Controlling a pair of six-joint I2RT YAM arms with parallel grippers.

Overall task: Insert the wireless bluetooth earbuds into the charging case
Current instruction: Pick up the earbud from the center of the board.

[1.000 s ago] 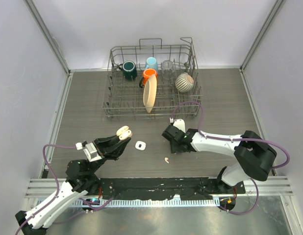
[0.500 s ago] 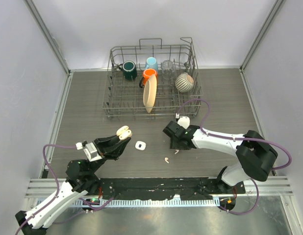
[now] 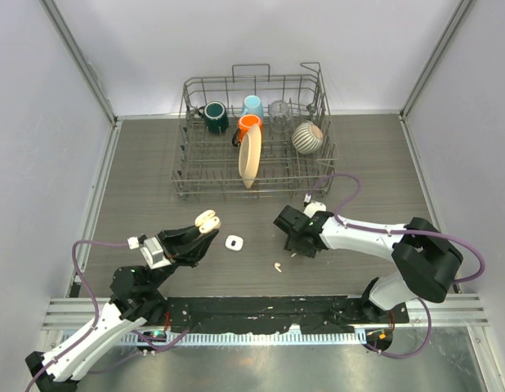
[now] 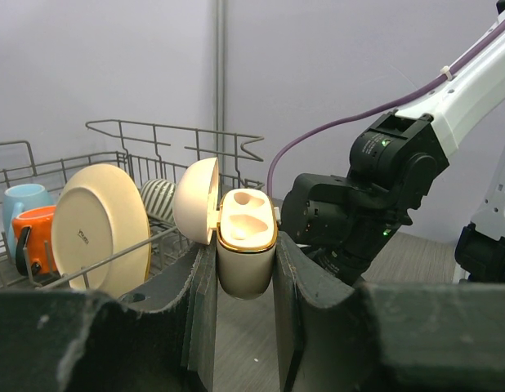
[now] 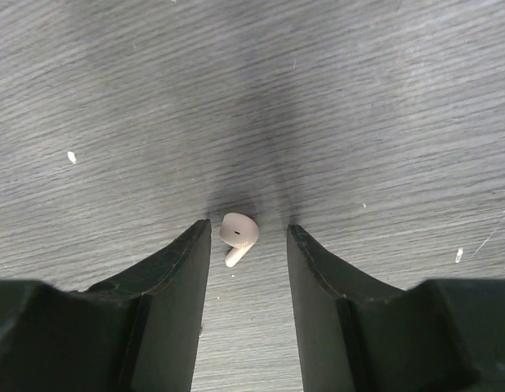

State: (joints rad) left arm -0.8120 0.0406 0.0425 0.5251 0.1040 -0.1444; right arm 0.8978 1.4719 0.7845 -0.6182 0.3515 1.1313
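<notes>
My left gripper [image 3: 202, 229] is shut on the charging case [image 4: 246, 253], a cream rounded case with a gold rim. It is held upright above the table with its lid [image 4: 195, 200] hinged open to the left. My right gripper [image 5: 248, 230] points down at the table, open, with one finger on each side of a white earbud [image 5: 238, 233]. The earbud lies flat on the wood, nearer the left finger [image 5: 183, 269], and I see no contact. From above, this gripper [image 3: 296, 247] stands right of centre. A second earbud [image 3: 277, 266] lies loose just in front of it.
A small white rounded-square case [image 3: 234, 242] sits closed on the table between the two grippers. A wire dish rack [image 3: 187, 175] at the back holds mugs, a cream plate [image 3: 249, 158], a glass and a striped bowl. Grey walls close both sides.
The right gripper slid slightly right and toward the near edge, its wrist turning and its jaws widening. The left gripper and case have not moved.
</notes>
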